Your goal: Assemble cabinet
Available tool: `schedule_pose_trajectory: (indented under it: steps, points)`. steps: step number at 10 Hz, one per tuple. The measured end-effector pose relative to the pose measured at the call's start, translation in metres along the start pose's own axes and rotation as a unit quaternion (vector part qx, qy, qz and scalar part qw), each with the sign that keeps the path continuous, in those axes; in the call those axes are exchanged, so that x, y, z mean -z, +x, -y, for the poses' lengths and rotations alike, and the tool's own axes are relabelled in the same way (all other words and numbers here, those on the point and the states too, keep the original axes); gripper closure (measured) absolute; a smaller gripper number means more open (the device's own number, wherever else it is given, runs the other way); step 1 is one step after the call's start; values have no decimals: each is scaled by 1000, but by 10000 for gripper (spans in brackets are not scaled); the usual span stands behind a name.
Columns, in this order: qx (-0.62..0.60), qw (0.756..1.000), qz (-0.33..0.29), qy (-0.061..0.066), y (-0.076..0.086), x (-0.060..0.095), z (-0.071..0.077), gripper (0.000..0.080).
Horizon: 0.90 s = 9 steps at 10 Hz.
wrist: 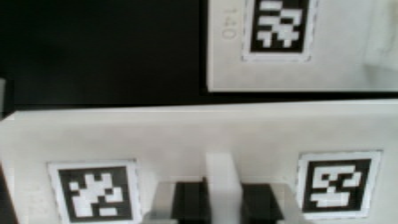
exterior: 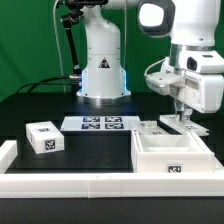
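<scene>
At the exterior view's right, the fingers (wrist: 187,203) reach down to the bench (exterior: 40,105) just behind the boxy cabinet frame (exterior: 172,156) and are clamped on the thin upright rib of a white tagged panel (wrist: 196,135). A drawer block (exterior: 43,138) sits well apart, toward that view's left.

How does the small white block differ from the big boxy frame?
The small white plastic block is closed and compact; the big white plastic boxy frame is open-topped and wider. The block sits at the exterior view's left; the frame lies by the pincer. Both carry tags.
</scene>
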State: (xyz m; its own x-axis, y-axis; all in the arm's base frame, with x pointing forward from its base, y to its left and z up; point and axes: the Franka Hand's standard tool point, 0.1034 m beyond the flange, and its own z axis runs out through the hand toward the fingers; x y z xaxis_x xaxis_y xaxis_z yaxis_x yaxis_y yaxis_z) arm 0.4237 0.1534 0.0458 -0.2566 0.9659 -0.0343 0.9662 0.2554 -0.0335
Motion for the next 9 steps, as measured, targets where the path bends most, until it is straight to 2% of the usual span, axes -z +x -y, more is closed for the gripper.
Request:
schedule_pose_trajectory:
  steps: [2, 3, 7, 9]
  points:
    - [-21, 1000, 11, -11, -28, 17, 1, 732]
    - [-32, 999, 13, -14, -38, 20, 2, 732]
    - [-31, 999, 12, -10, -36, 17, 3, 732]
    - [-75, 997, 11, -15, -39, 17, 1, 732]
